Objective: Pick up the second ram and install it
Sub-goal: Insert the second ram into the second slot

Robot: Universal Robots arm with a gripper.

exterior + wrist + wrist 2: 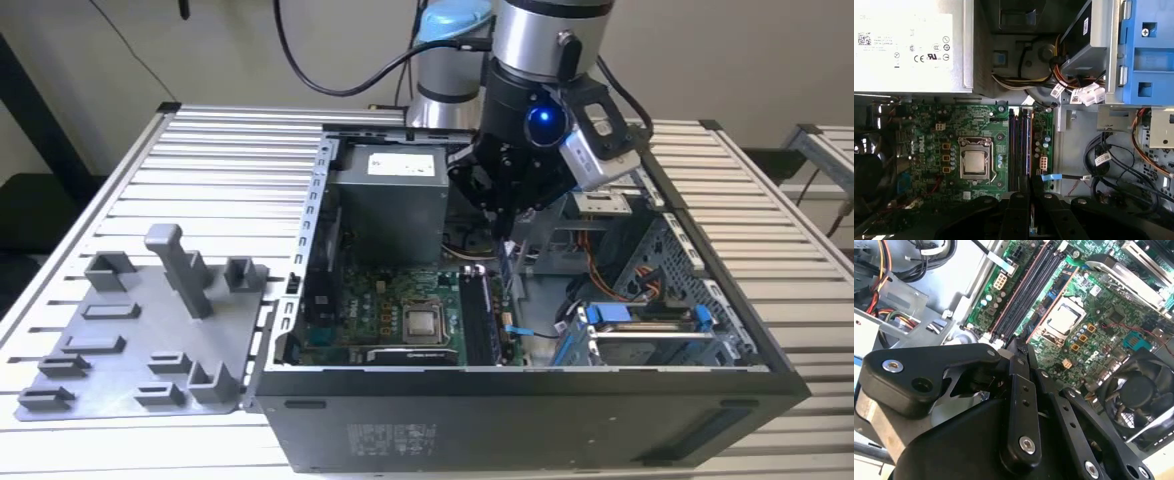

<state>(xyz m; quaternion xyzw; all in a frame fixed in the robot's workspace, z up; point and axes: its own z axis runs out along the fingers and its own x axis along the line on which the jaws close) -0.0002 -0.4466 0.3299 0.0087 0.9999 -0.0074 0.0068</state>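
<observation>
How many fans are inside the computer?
1: a black round fan at the edge of the green motherboard, past the processor from the memory slots. More may be hidden inside the power supply box.

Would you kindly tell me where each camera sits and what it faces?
Exterior view: off the arm, looking down at the open computer case on the slatted table; arm and tool show.
First wrist view: on the arm, looking down at the motherboard; tool links along one edge.
Second wrist view: on the arm, oblique; tool close.
Both wrist views share the memory slots.
</observation>
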